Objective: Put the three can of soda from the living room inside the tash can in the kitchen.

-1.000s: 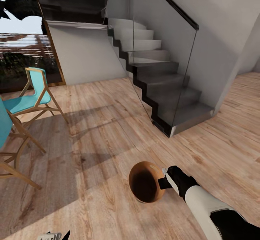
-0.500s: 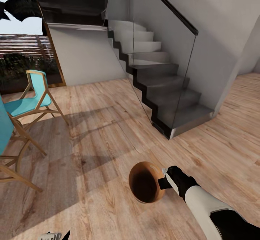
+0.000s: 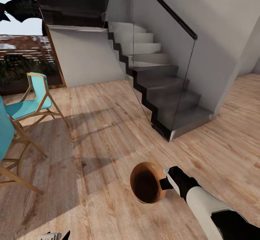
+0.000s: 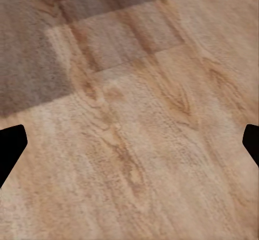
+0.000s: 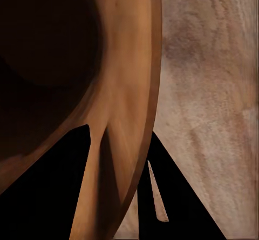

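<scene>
Right pincer (image 3: 166, 179), low and right of centre, is clamped on the tash can (image 3: 146, 186) rim; carry it level and mouth-up, well away from the staircase (image 3: 162, 88).

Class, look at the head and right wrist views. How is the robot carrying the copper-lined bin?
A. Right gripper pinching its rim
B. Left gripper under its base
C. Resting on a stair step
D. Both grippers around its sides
A: the right gripper pinches the tash can by its rim, one finger each side.
</scene>
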